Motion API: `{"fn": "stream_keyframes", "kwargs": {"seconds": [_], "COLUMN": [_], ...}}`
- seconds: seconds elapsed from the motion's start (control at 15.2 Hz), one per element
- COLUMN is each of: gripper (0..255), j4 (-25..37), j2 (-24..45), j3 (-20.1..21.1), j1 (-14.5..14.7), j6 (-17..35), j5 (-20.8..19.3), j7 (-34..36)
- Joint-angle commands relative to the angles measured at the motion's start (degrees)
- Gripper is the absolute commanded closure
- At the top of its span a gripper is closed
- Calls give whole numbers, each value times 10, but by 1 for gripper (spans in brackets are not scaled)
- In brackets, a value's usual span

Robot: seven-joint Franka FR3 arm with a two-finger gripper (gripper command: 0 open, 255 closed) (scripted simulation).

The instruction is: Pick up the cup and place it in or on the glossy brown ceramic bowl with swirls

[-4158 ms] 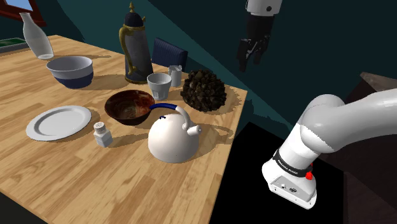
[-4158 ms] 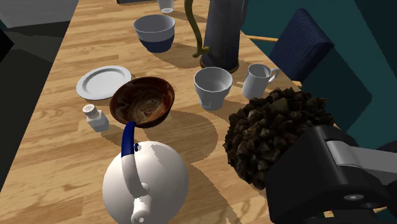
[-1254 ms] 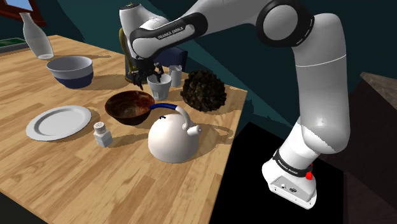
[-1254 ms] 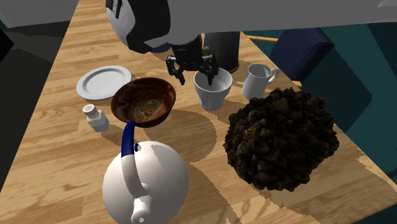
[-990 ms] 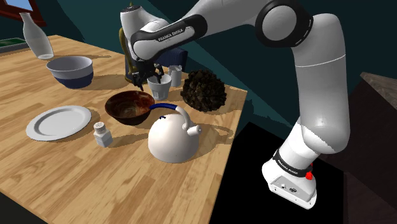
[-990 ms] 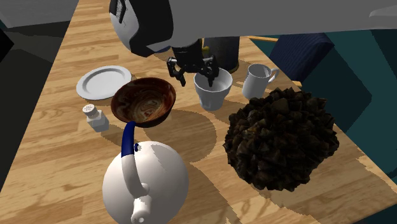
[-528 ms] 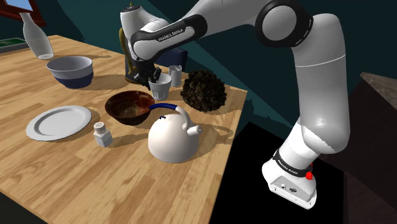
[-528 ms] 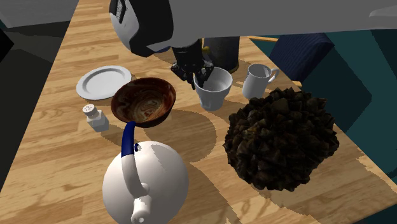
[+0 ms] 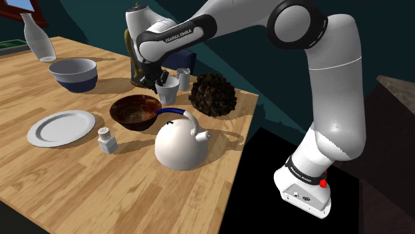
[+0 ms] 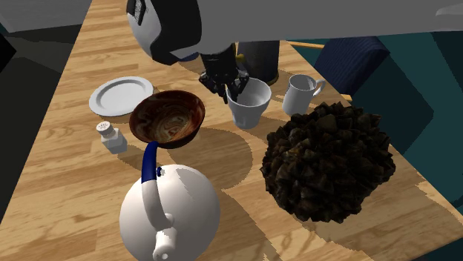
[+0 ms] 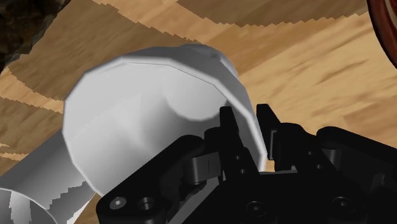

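Grasp step: black two-finger gripper (image 10: pixel 227 87) pinched wall of plain white handleless cup (image 10: pixel 252 108), standing just beside glossy brown swirled bowl (image 10: pixel 167 119); next move likely called for lifting it over that bowl.

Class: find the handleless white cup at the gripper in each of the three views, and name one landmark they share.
Shoulder view: cup, upper middle, up-right of the brown bowl.
Second exterior view: cup, upper middle, right of the bowl.
Wrist view: cup, its rim clasped by the gripper.
Shared landmark: the brown bowl.
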Motion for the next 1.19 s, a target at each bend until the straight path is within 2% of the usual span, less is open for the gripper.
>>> {"fn": "stream_keyframes", "kwargs": {"seconds": [0.0, 1.12], "gripper": [255, 255], "j4": [5, 92], "j2": [-4, -32], "j3": [1, 7], "j1": [0, 4], "j6": [-9, -120], "j5": [2, 17], "j7": [-3, -31]}}
